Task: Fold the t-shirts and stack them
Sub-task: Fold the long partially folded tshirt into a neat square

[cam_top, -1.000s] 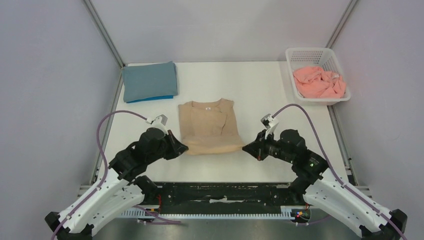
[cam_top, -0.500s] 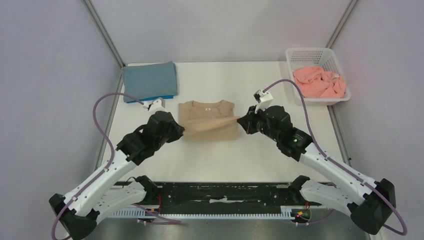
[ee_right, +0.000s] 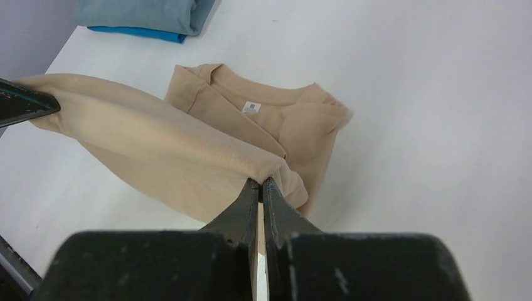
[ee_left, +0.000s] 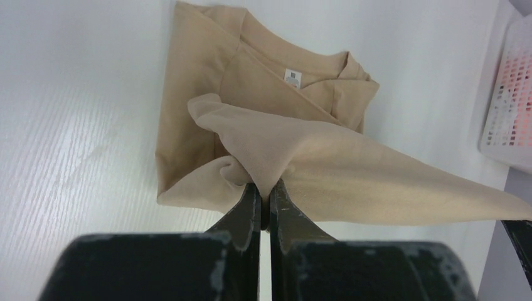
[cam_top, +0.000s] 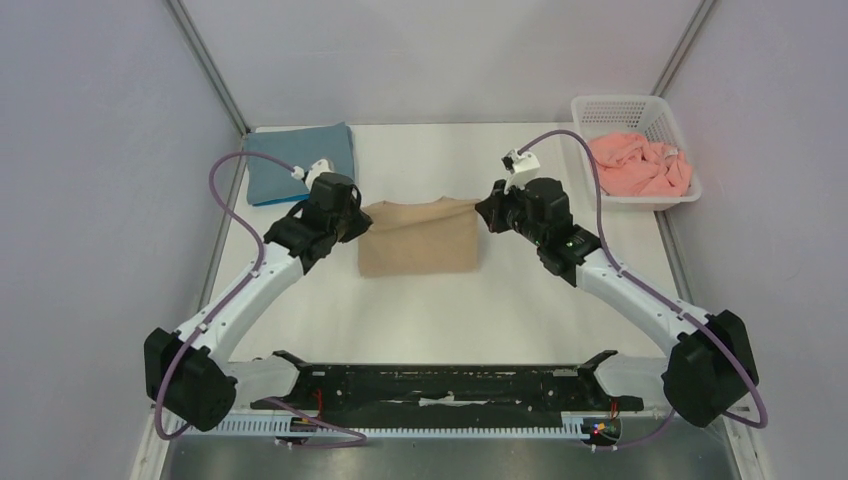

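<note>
pink tee in basket, tan tee held

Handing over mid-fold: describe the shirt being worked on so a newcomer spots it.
Start at the white table; at its middle lies the tan t-shirt, one edge pinched up by the left fingers and right fingers. Unlike the folded blue stack far left or the pink shirt in the basket, it alone is beige.

Legible text: none.
Item: small white neck tag, sewn inside the collar of the tan t-shirt. It carries dark print, too small to read in either wrist view.
</note>
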Robot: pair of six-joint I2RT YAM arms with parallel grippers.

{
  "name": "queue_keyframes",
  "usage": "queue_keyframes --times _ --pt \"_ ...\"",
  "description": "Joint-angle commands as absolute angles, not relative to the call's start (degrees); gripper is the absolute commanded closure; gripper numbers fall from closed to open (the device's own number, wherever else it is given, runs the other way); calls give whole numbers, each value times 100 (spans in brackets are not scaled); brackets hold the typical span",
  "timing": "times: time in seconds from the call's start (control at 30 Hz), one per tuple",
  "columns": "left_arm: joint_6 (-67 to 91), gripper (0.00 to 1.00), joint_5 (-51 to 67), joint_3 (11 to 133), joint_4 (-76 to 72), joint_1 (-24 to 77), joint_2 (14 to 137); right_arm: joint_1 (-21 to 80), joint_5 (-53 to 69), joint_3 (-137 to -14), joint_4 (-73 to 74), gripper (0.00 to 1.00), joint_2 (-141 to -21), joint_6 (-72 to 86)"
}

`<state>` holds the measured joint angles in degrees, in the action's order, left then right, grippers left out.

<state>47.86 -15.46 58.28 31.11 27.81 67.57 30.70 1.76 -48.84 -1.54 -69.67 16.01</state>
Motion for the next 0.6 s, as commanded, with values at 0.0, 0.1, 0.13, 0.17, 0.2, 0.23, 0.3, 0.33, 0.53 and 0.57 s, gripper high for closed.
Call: queue_keyframes --times 0.0,0.1,0.13,0.17,0.2,0.23,0.3,0.33,0.53,0.57 --pt "4315 98 -1637 6214 2811 2359 7078 2833 -28 -5308 -899 100 -7328 1174" --pt "4220 98 -1399 6301 2579 2129 7432 2782 -18 -5434 -1070 100 -7697 1143" --pt "4187 98 -1284 6302 2424 2053 7562 2763 -31 -5444 -1139 100 -7810 1169" --pt "4146 98 -1158 6308 2312 2005 7684 2739 -23 -5454 -1216 100 -7944 1191" --pt "4148 98 -1125 6362 2269 1937 7849 2721 -18 -5457 -1356 100 -8055 1191" --pt "4177 98 -1149 6416 2268 1887 7990 2699 -13 -5460 -1478 100 -8231 1180" --pt "4209 98 -1244 6449 2114 1780 8290 2670 175 -5514 -1770 100 -8576 1105" --pt "4234 98 -1254 6458 2025 1726 8414 2666 133 -5582 -1825 100 -8796 1088" --pt "4189 97 -946 6636 1518 1413 9361 2576 210 -6033 -2326 100 -10075 1160" --pt "4194 91 -927 6706 1464 1379 9549 2565 141 -6137 -2369 100 -10297 1201"
